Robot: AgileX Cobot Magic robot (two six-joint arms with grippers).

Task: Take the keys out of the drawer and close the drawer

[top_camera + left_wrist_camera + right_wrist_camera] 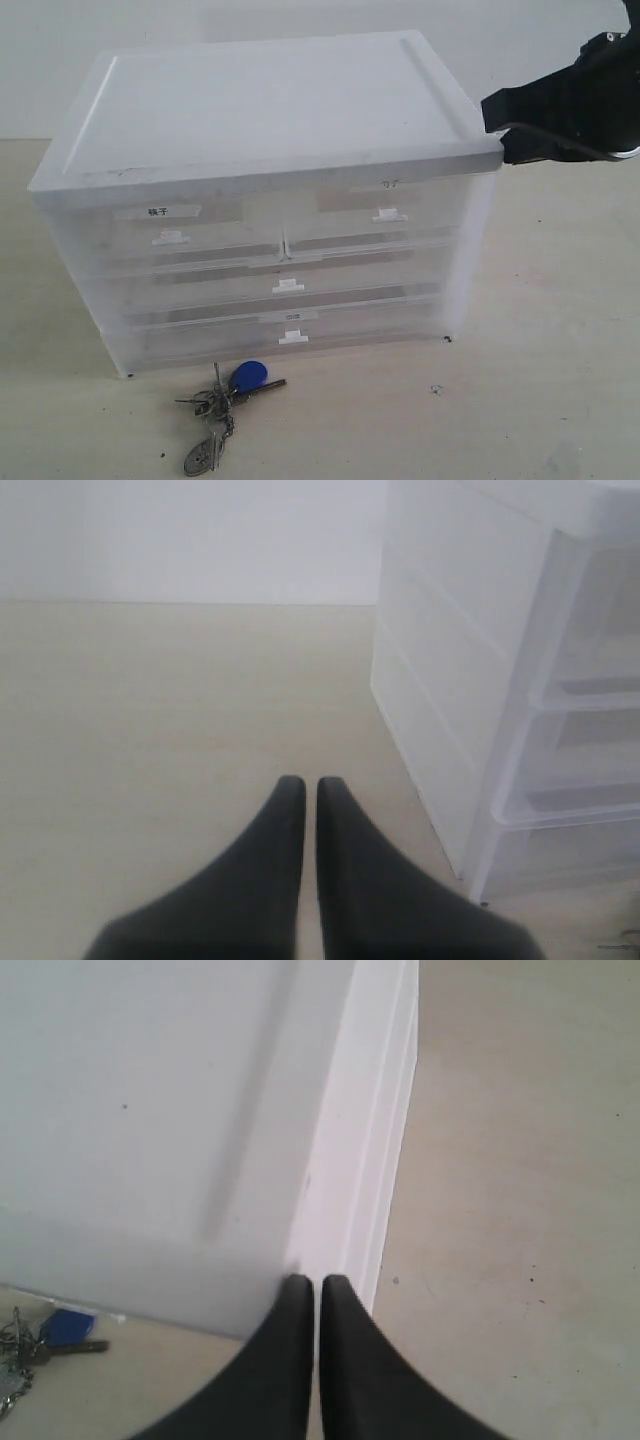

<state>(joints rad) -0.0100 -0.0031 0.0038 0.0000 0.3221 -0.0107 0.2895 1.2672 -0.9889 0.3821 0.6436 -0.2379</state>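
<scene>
Nearest, the keys (228, 400) lay on the matte beige table (540, 400) just before the cabinet's (270, 100) foot, out of the drawer, their dark metal strung lengthwise from the blue teardrop fob (248, 376) to the oval silver tag (203, 456). Behind them the frosted plastic drawer (400, 232), upper right, sat flush and seemingly shut. The right gripper (495, 128), fingers pressed together, hovered by the corner above it, nearer than the left gripper (302, 782), likewise pressed together, off the cabinet's side.

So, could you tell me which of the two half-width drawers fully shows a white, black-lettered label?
The top-left drawer in the exterior view; the top-right drawer's label is partly hidden under the top's rim.
</scene>
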